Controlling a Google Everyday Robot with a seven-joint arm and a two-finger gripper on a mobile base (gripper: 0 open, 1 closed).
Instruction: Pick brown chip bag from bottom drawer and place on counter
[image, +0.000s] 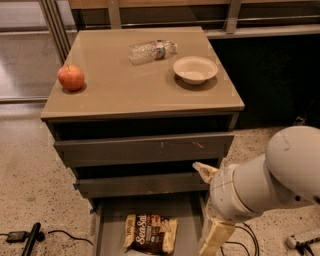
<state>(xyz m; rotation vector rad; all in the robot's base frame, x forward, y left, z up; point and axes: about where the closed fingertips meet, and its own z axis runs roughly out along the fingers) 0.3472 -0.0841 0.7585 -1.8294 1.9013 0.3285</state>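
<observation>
The brown chip bag (150, 233) lies flat on the floor of the pulled-out bottom drawer (112, 220), white lettering facing up. My gripper (201, 210) hangs at the drawer's right side, to the right of the bag and apart from it. It is open: one tan finger (205, 172) reaches up by the middle drawer front and the other (216, 237) points down past the drawer's right wall. Nothing is between them. The counter (125, 85) is the beige top of the cabinet above.
On the counter stand a red apple (70, 77) at the left, a lying plastic bottle (151, 51) and a white bowl (195, 69) at the right. Two shut grey drawers (142, 148) sit above. Cables (30, 236) lie on the speckled floor at the left.
</observation>
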